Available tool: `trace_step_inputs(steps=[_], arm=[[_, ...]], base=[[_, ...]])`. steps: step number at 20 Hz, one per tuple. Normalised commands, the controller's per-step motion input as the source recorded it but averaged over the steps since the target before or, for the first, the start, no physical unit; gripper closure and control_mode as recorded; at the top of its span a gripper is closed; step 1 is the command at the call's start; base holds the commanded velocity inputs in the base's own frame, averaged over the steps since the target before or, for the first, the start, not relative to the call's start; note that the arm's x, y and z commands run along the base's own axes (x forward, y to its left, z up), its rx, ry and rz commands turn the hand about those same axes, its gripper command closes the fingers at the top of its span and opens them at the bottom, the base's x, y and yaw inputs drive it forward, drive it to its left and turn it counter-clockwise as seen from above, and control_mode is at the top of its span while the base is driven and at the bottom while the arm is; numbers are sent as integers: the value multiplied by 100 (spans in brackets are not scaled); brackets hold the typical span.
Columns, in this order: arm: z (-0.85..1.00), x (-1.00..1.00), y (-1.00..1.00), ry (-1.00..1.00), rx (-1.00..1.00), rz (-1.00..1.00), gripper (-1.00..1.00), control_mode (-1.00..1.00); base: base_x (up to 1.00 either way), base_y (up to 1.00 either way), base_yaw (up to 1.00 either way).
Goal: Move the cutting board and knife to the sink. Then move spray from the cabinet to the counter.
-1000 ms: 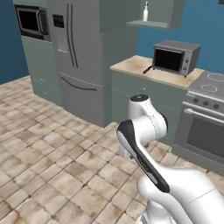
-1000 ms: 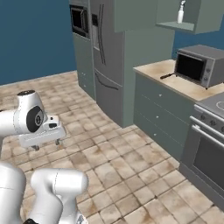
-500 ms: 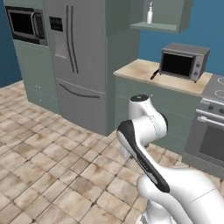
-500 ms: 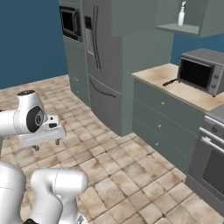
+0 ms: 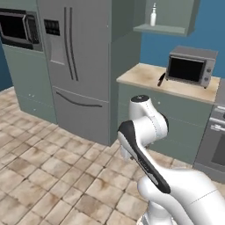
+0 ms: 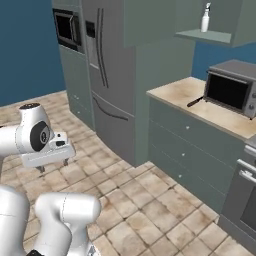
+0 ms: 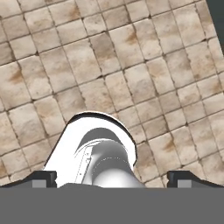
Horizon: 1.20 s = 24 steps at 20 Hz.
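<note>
The spray (image 5: pixel 153 16) is a small white bottle standing on the open shelf of the grey-green cabinet (image 5: pixel 163 29), high above the counter (image 5: pixel 143 75). It also shows in the right base view as the spray (image 6: pixel 205 18) on the cabinet shelf (image 6: pixel 206 35). The knife (image 5: pixel 161 79) lies dark on the beige counter beside a grey oven; in the right base view the knife (image 6: pixel 195 102) rests on the counter (image 6: pixel 181 93). The cutting board and the sink are out of view. My gripper (image 6: pixel 53 165) hangs open over the floor, far from the counter, with fingertips (image 7: pixel 42 177) wide apart and nothing between them.
A grey box oven (image 5: pixel 191 65) stands on the counter. A tall grey fridge (image 5: pixel 81 66) is to its left, with a built-in microwave (image 5: pixel 19 28) beyond. A stove front (image 5: pixel 213 136) is at the right. Tiled floor (image 7: pixel 113 65) lies under the hand.
The whole picture has shifted as the base drove: the fridge and counter now look larger and closer. The arm keeps its pose and the gripper stays open.
</note>
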Motion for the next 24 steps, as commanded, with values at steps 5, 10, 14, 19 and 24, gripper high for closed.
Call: trace_step_inputs(steps=[5, 10, 14, 19, 24], arm=[[0, 0, 0, 0, 0, 0, -100, 100], [0, 0, 0, 0, 0, 0, -100, 100], [0, 0, 0, 0, 0, 0, -100, 100], [0, 0, 0, 0, 0, 0, -100, 100], [0, 0, 0, 0, 0, 0, -100, 100]], base=[[74, 16, -18], [72, 13, -19], [71, 10, -19], [68, 5, -20], [67, 3, -21]])
